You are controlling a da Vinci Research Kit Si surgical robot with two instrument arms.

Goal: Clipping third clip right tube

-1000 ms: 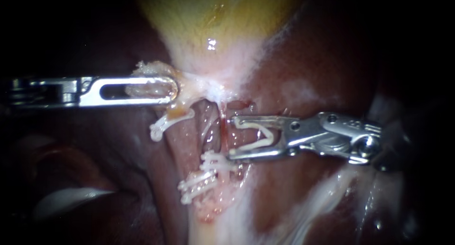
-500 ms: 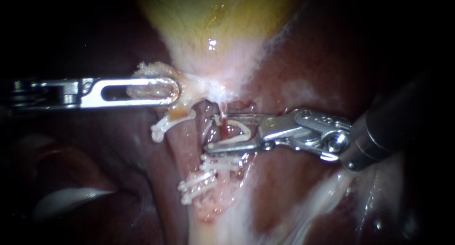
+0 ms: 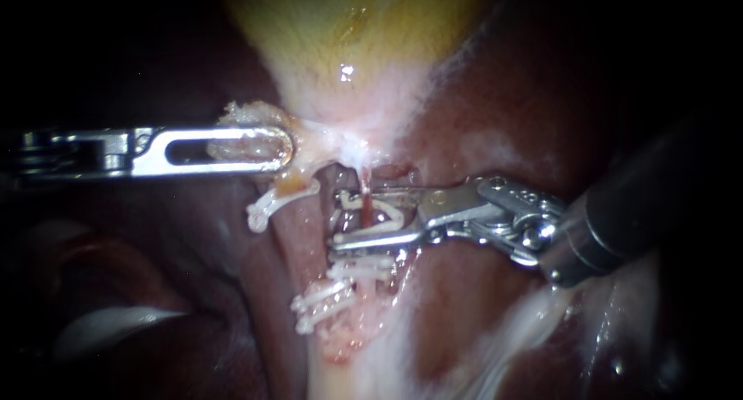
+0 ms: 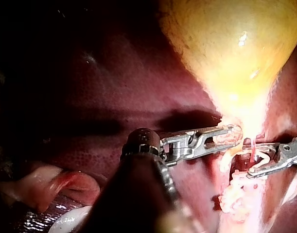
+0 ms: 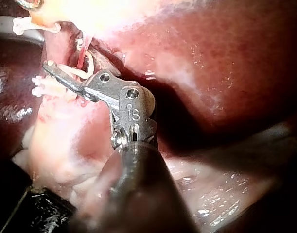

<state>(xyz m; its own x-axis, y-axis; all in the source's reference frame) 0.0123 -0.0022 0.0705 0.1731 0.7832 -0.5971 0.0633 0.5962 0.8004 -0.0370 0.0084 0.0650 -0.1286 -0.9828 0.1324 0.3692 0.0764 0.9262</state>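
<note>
Left instrument: enters from frame left; jaws clamped on pale tissue at the gallbladder neck, centre-left.
Right instrument: enters from frame right; jaws grip an open clip from both sides.
Right tube: thin, red, frame centre, between the clip's arms.
Seated clips: clustered just below the lower jaw.

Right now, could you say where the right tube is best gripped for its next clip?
On the bare red stretch of the right tube, between the gallbladder and the clips below. Come from the right, crosswise: the tube runs upright and the right instrument's open clip straddles it.
</note>
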